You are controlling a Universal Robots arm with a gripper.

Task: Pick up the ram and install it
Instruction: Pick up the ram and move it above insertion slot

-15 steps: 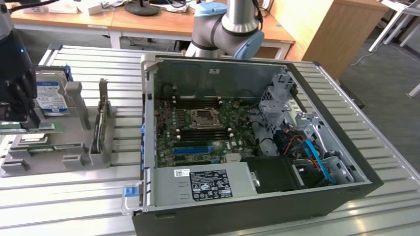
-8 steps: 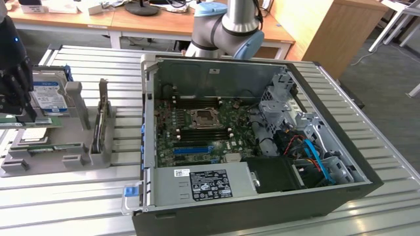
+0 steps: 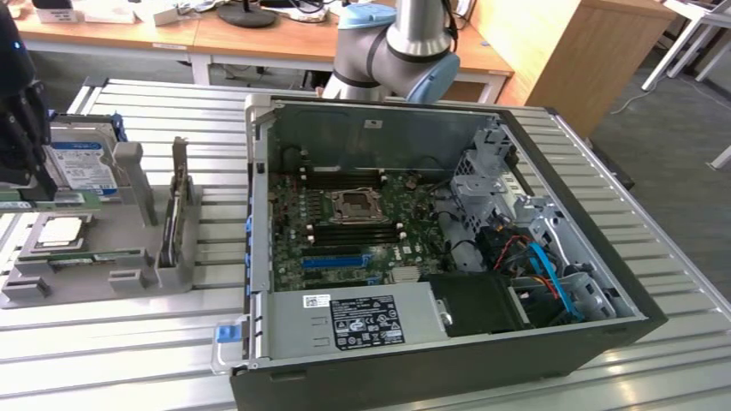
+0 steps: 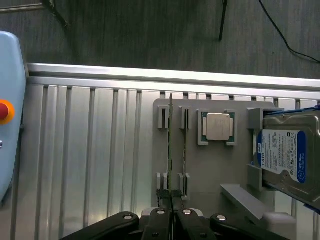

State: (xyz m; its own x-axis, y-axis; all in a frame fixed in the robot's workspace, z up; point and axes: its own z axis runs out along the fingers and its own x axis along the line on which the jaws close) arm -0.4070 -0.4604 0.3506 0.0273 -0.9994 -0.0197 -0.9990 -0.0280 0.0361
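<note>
Okay: silver hard drive (image 4: 282,155) carries a blue-white label, seemingly "WD Blue". The black sticker (image 3: 365,321) on the open computer case's power supply is too fine to read. Grey-and-blue robot arm (image 3: 400,47) reaches to the exterior view's left. Black gripper (image 4: 171,196) points down, clamped on the thin green ram stick (image 4: 170,145), edge-up over the grey plastic holder (image 4: 210,170), beside a second stick (image 4: 186,145).

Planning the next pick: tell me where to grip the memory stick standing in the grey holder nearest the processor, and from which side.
Pinch the memory stick across its two flat faces, mid-length on the upper long edge, coming straight down. It stands on edge, held near both ends by the grey holder's slotted posts, leaving that edge free. The gripper is shut on the ram likewise.
</note>
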